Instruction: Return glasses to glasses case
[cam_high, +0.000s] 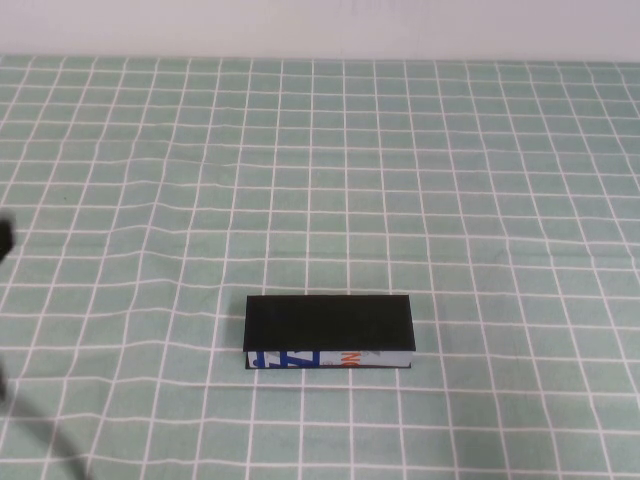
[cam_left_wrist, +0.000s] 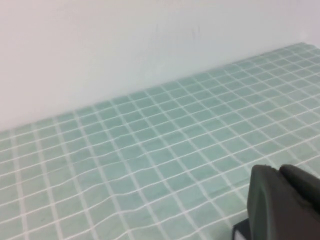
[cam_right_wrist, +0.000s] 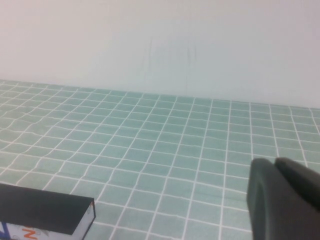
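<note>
The glasses case (cam_high: 329, 332) is a matte black box lying closed on the green checked cloth at the front middle, its white printed long side facing me. The glasses are not in view. My left gripper (cam_left_wrist: 280, 172) is shut and empty, held above the cloth, with a dark corner of the case (cam_left_wrist: 241, 233) just beside its fingers. My right gripper (cam_right_wrist: 275, 166) is shut and empty, off to the right of the case (cam_right_wrist: 45, 215) and apart from it. Neither gripper's fingers show in the high view.
A green cloth (cam_high: 320, 180) with a white grid covers the whole table and lies in slight wrinkles at the left. A white wall (cam_high: 320, 25) runs along the far edge. A dark bit of the left arm (cam_high: 4, 238) shows at the left edge.
</note>
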